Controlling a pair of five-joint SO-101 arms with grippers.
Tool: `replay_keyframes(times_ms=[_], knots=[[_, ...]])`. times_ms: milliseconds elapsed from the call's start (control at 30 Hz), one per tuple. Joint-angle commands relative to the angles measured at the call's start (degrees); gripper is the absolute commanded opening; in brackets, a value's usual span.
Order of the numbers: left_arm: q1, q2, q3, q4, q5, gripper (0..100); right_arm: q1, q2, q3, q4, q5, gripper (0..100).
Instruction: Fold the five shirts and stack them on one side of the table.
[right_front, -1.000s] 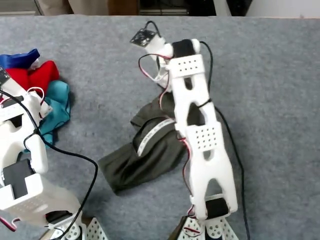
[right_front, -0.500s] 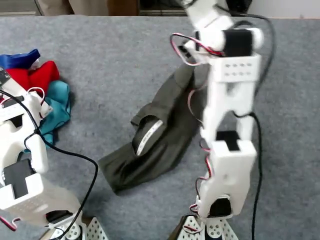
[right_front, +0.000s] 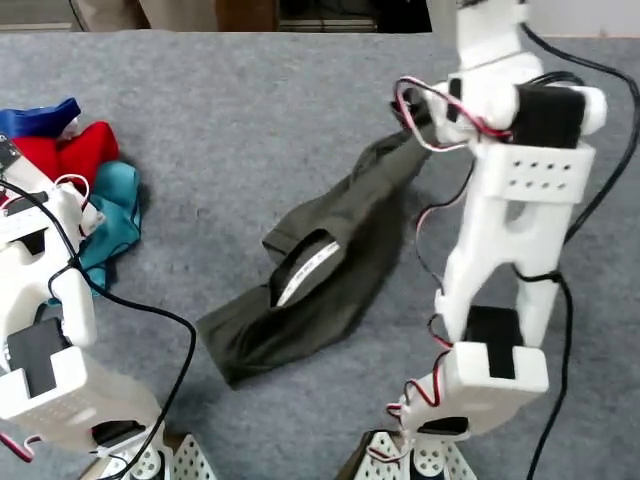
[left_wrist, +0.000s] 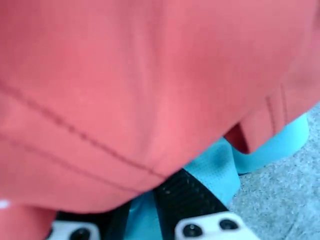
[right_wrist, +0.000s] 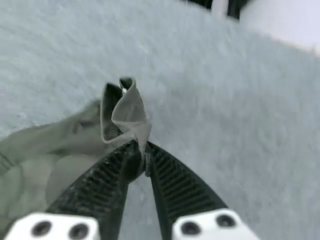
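Dead centre of the high view, stretched on a diagonal from lower left toward upper right: the olive shirt (right_front: 345, 235), neck opening and pale label (right_front: 305, 272) facing up. Rumpled and bunched at the lower end, so nowhere near a neat fold yet. Drawn out long at the upper-right end, pinched there by the right gripper (right_wrist: 142, 152), clamped tight on a corner of the fabric, with a little flap poking up past the tips in the right wrist view. Probably grabbed by that corner to lift and spread the thing flat before any folding. Makes sense, no folding a crumpled lump. Right arm (right_front: 510, 200) reared up tall over the right half of the frame, presumably for the height to get the cloth up off the table (right_front: 200, 90).

Over at the left edge, heaped together: red shirt (right_front: 80, 150), blue shirt (right_front: 40, 115), teal shirt (right_front: 115, 205), all loose, none folded, well apart from the olive one. Parked right at that heap, the left arm (right_front: 40, 290). From its wrist view, red cloth pressed up close with teal underneath, left gripper (left_wrist: 160, 197) buried in it. Clenched shut, can't tell whether on anything. Guessing just parked there, out of the way of the work in the middle.
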Motion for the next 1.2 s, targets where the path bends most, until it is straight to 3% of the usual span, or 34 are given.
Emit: replay_keyframes(times_ms=[0,100,267,433,633,800,1033,1167], knots=[[0.53,-0.48,-0.26,-0.88,-0.18,2,4.44,-3.21,4.97,1.58,6.77,0.5],[1.05,-0.13,0.44,-0.62,-0.26,2,8.22,-3.91,15.16,2.81,10.46,0.5],[7.30,-0.22,-2.37,5.19,-0.44,2,19.65,-11.21,32.66,-7.56,14.95,0.5],[18.73,0.84,-12.22,18.20,-0.35,2,27.56,-20.79,55.25,-17.85,23.12,0.5],[31.91,4.00,-24.88,26.46,-0.09,2,35.21,-27.82,79.96,-35.34,29.71,0.5],[39.91,8.48,-34.37,32.18,0.00,2,40.04,-25.80,89.36,-50.20,29.80,0.5],[48.35,15.52,-42.11,36.66,2.46,4,39.25,-18.07,95.78,-69.80,20.31,0.5],[50.73,18.42,-43.52,38.15,4.66,9,38.81,-16.84,96.75,-73.58,20.13,0.5]])
